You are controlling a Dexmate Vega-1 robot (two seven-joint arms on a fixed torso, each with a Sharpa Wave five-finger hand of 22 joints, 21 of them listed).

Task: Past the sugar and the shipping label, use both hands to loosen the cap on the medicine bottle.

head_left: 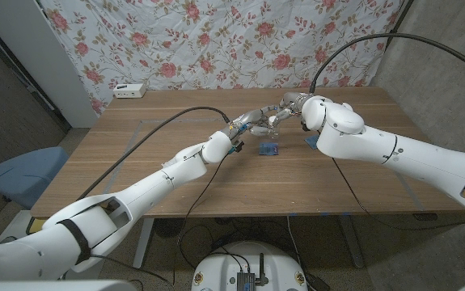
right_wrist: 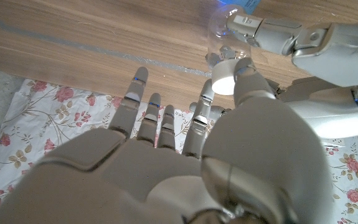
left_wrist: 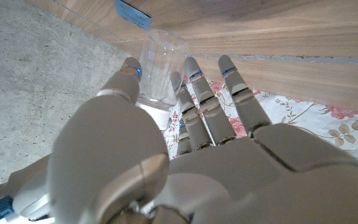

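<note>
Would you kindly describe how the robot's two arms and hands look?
Both arms, the left arm and the right arm, have glossy white rounded shells with black joint bands; black cables run to each. The left hand and right hand are grey, jointed, with small blue marks on their fingers.

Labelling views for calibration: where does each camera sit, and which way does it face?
Head view: above, facing down the wooden table; both arms, left hand, right hand.
Left wrist view: behind the left hand, facing the clear bottle.
Right wrist view: behind the right hand, facing the white cap.
Shared: both wrist views show the bottle.
</note>
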